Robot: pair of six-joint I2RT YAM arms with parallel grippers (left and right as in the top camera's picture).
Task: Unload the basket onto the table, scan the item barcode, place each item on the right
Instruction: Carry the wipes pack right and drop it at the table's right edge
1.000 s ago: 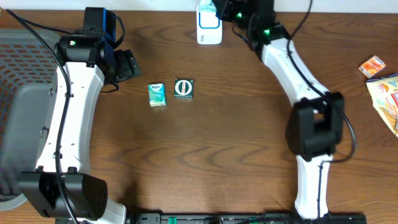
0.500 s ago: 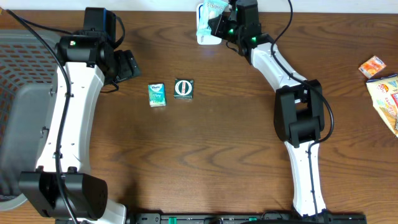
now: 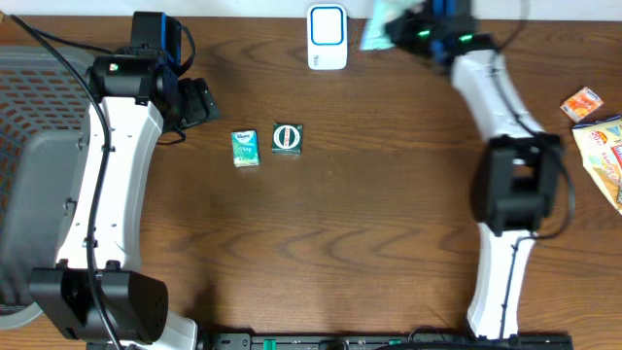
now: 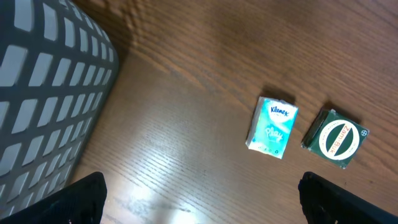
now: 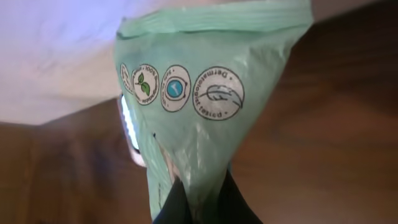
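We are seeing the right gripper (image 5: pixel 199 202) clamping the green packet (image 5: pixel 199 106) (round symbols on it), holding it just right of the white scanner (image 3: pixel 328 37), left gripper (image 3: pixel 199 101) hanging wide open near the tissue pack (image 4: pixel 272 127).

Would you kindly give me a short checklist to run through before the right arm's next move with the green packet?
1. Right gripper shut on green packet: ok.
2. Packet lined up with scanner: not ok, it hangs off to one side.
3. Barcode facing scanner: cannot tell, only round symbols show.
4. Left gripper open, clear of Kleenex pack: ok.
5. Overhead view sharp at packet: not ok, blurred.
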